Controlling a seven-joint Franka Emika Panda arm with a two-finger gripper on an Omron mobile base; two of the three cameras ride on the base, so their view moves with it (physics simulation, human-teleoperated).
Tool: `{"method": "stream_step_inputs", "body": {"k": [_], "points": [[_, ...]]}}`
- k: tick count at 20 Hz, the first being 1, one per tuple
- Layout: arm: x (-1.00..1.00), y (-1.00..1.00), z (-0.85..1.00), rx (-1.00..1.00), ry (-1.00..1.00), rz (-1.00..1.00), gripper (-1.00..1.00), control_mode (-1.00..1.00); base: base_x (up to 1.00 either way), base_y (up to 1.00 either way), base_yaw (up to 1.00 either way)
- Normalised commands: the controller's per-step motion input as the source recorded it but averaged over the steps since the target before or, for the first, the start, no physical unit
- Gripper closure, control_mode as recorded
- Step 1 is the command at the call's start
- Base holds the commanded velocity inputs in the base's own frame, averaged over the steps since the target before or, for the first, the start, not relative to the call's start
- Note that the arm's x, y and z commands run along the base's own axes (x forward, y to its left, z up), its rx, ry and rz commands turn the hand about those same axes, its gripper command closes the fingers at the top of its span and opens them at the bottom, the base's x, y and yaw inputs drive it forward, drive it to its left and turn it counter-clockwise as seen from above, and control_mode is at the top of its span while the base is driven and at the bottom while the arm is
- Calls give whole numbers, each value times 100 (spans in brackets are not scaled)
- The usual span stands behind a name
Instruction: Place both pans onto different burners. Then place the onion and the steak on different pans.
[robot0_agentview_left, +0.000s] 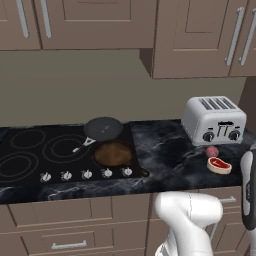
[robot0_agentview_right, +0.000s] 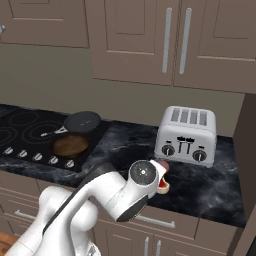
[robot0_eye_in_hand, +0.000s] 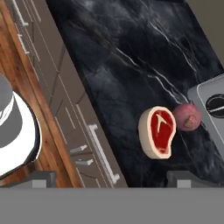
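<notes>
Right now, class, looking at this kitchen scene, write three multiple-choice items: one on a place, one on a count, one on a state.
1. Where is the steak?
A. in a pan
B. on the counter in front of the toaster
C. on a burner

2. How many slots on top of the toaster?
A. two
B. four
C. six

3. What lies in the brown pan?
A. nothing
B. the onion
C. the steak

Answers: 1 B, it lies on the dark marble beside the onion. 2 B, four slots show. 3 A, its inside is bare.
</notes>
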Motion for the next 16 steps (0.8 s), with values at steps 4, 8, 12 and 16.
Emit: {"method": "stream_step_inputs", "body": {"k": [4, 8, 12, 16], "points": [[0, -5, 0, -6, -3, 0, -100, -100, 0, 0, 0], [0, -16, 0, 0, -4, 0, -100, -100, 0, 0, 0], [0, -31, 0, 0, -5, 8, -100, -100, 0, 0, 0], [0, -25, 0, 0, -2, 10, -100, -100, 0, 0, 0]]}}
